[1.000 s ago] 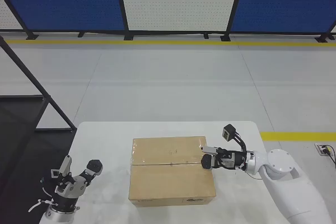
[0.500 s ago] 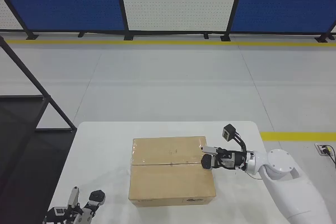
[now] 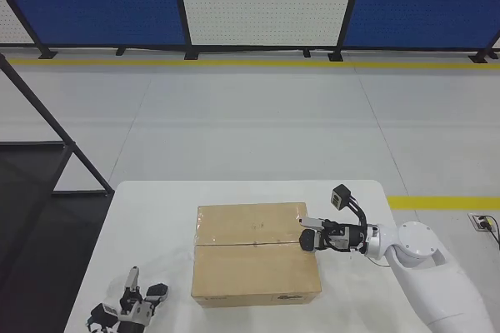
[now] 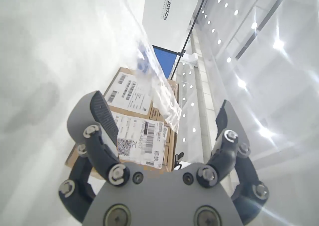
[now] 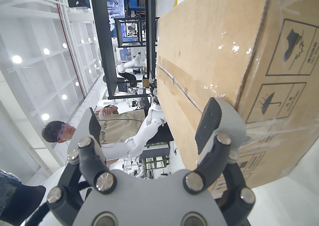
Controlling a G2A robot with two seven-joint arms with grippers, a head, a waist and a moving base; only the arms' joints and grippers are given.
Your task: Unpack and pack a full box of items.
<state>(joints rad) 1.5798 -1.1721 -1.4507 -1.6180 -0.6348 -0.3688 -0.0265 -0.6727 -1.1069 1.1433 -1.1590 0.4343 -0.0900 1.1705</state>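
**A:** What sits nearest the robot?

**B:** The left gripper (image 3: pixel 146 289), low over the white table (image 3: pixel 150 225) near its front left corner. It is well apart from the box, and its fingers (image 4: pixel 99 107) are spread wide with nothing between them.

**A:** What does its own camera show?

**B:** Past the left gripper (image 4: pixel 163 112), the cardboard box (image 4: pixel 162 137) stands farther off. The side facing it carries white shipping labels (image 4: pixel 129 92).

**A:** And where is the box?

**B:** It sits in the middle of the table. The cardboard box (image 3: pixel 254 258) is closed, flaps down, with a taped seam (image 3: pixel 250 244) running left to right across the top.

**A:** And the right arm?

**B:** The right gripper (image 3: pixel 306 232) is at the box's right edge, level with the end of the seam. Its fingers (image 5: pixel 209 122) are released and grasp nothing. In the wrist view one pad lies at the top right edge of the cardboard box (image 5: pixel 204 45), close to the taped seam (image 5: pixel 174 79), and the other stands off in the air. I cannot tell whether the near pad touches the cardboard. The box's end face bears printed handling symbols (image 5: pixel 286 62) under clear tape.

**A:** Beyond the table?

**B:** A black rack (image 3: pixel 33 166) stands off to the left. Then comes pale floor with a yellow line (image 3: pixel 233 62), and blue and white panels (image 3: pixel 100 21) at the back.
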